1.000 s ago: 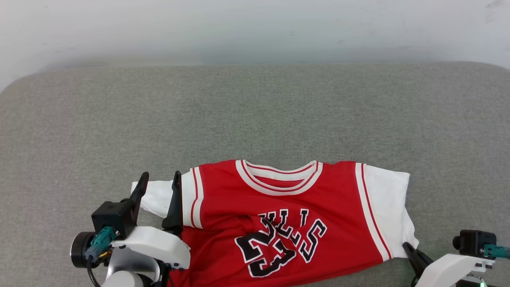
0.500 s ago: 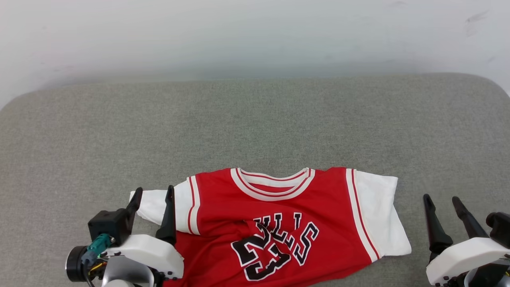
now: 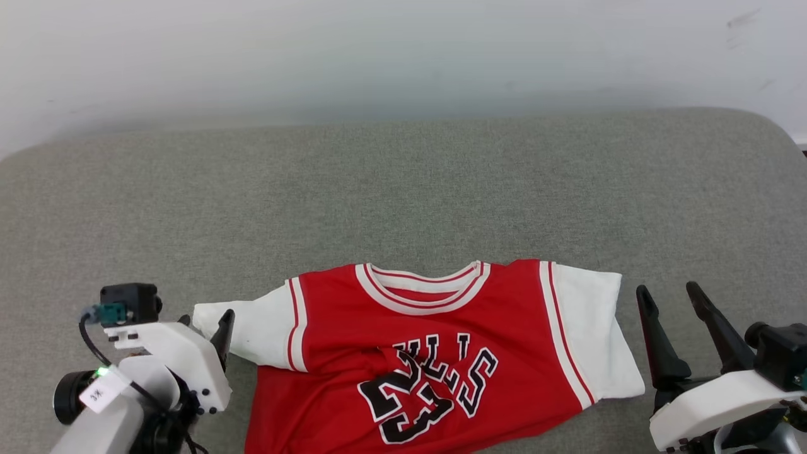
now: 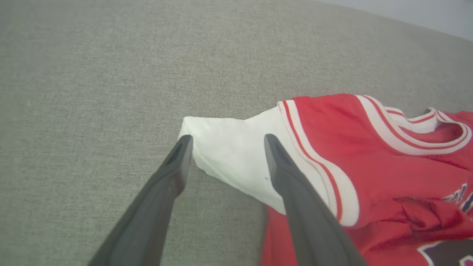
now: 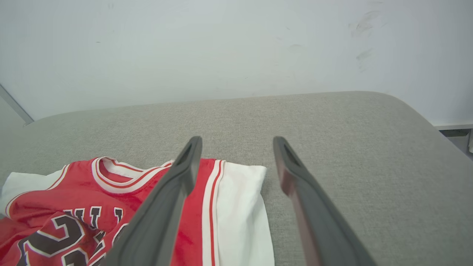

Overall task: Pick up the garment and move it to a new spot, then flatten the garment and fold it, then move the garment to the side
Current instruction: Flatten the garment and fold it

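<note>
**Shirt is laid out, but not folded yet**

The garment (image 3: 429,353) lies face up on the grey padded top (image 3: 403,189), close to the robot. Its collar points away from the robot, and the black letters and number are easy to see. The bottom of the shirt runs off the lower edge of the head view.

It looks like the shirt is already at its spot and the job now is to make it flat. It is mostly spread out. But there is a bump in the red cloth near the letters, and the white sleeve (image 4: 229,159) on the robot's left looks narrow and a bit bunched. The other white sleeve (image 3: 592,334) lies smoother. Folding is not done. Moving the shirt to the side is not done either.

The left gripper (image 4: 228,138) has its two fingers wide apart, with the tip of the left sleeve seen between them. They are above the cloth and do not touch it. The right gripper (image 3: 668,291) also has its fingers wide apart and holds nothing. It sits just beside the right sleeve, over the bare grey top.

The shirt is not inside any box or basket. It rests right on the padded top.
</note>
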Controlling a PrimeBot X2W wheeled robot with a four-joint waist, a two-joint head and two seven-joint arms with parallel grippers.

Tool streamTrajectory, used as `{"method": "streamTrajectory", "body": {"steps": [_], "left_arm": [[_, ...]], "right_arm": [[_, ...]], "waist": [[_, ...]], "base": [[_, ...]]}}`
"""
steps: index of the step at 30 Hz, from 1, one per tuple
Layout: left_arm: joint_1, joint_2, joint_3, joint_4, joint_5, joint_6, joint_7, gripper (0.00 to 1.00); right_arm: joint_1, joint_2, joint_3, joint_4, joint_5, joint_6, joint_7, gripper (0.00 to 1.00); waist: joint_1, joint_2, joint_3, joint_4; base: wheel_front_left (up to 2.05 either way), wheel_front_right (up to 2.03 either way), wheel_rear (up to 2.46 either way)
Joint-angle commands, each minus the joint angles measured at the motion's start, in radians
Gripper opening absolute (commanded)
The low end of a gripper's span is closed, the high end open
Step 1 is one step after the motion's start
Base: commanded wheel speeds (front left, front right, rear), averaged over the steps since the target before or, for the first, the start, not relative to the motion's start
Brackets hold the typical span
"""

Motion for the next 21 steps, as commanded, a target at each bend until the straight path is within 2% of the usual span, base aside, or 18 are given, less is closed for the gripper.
{"method": "streamTrajectory", "body": {"steps": [1, 11, 16, 18, 19, 21], "left_arm": [[-0.049, 0.022, -0.005, 0.021, -0.025, -0.024, 0.067, 1.00], [-0.168, 0.064, -0.067, 0.168, -0.049, -0.080, 0.277, 1.00], [-0.170, 0.047, -0.131, 0.220, -0.064, -0.120, 0.384, 1.00], [-0.167, 0.038, -0.144, 0.227, -0.073, -0.133, 0.406, 0.31], [-0.171, 0.039, -0.150, 0.228, -0.067, -0.134, 0.406, 0.00], [-0.177, 0.036, -0.151, 0.231, -0.061, -0.134, 0.398, 0.00]], "right_arm": [[-0.011, 0.002, 0.012, -0.011, 0.009, -0.001, 0.000, 1.00], [-0.062, 0.002, 0.037, 0.029, 0.050, -0.001, -0.032, 1.00], [-0.075, 0.002, 0.029, 0.065, 0.058, -0.001, -0.049, 1.00], [-0.084, 0.002, 0.020, 0.073, 0.060, -0.001, -0.054, 1.00], [-0.089, 0.002, 0.014, 0.077, 0.061, -0.001, -0.055, 1.00], [-0.096, 0.002, -0.005, 0.087, 0.059, -0.001, -0.052, 1.00]], "waist": [[0.0001, -0.0001, 0.046, -0.018], [0.0001, -0.0001, 0.143, -0.060], [0.0001, -0.0001, 0.159, -0.072], [0.0001, -0.0001, 0.161, -0.074], [0.0001, -0.0001, 0.161, -0.074], [0.0001, -0.0001, 0.160, -0.073]], "base": [[0.00, 0.00, 0.00], [0.00, 0.00, 0.00], [0.00, 0.00, 0.00], [0.00, 0.00, 0.00], [0.00, 0.00, 0.00], [0.00, 0.00, 0.00]]}}
